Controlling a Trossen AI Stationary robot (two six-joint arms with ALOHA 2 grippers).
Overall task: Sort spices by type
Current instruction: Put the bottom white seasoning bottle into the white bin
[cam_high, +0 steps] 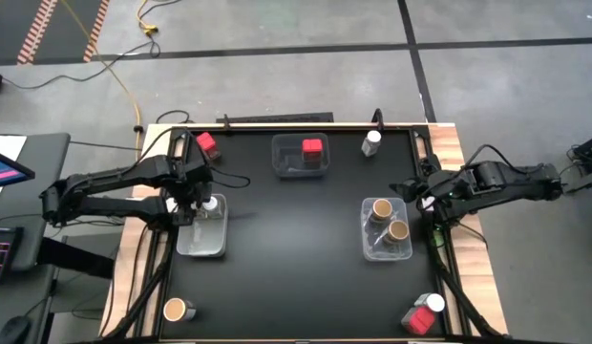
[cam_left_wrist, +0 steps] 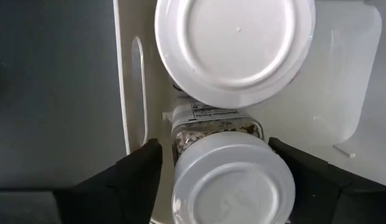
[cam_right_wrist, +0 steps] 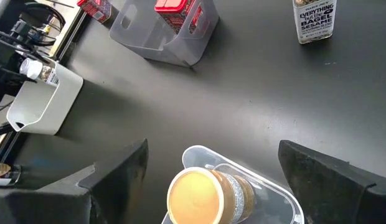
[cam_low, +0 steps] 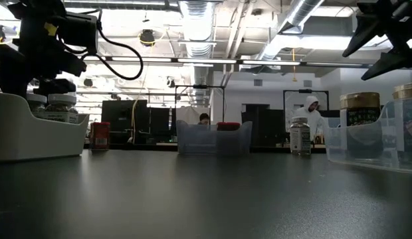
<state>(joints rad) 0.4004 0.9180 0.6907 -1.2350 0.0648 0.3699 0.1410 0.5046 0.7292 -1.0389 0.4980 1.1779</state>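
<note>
Two white-capped jars stand upright in the white bin at the table's left, caps up, long axes vertical. The left gripper hangs directly over them, released, its dark fingers spread to either side of the nearer jar without touching it. The left wrist view alone shows the seasoning through that jar's glass. Near the front left corner a tan-lidded jar stands loose on the table; near the back left corner, a red square-topped container. At the back centre another red container sits in a second bin. Right of it a white-capped jar stands alone; only the right wrist view lets its label be read: "Everything but the Bagel Sesame". Two tan-lidded jars stand upright in the right-hand bin. The right gripper hovers beside that bin's right edge, fingers wide apart, holding nothing. At the front right corner a red container and a white-capped jar stand touching. The low view shows people in the room beyond.
</note>
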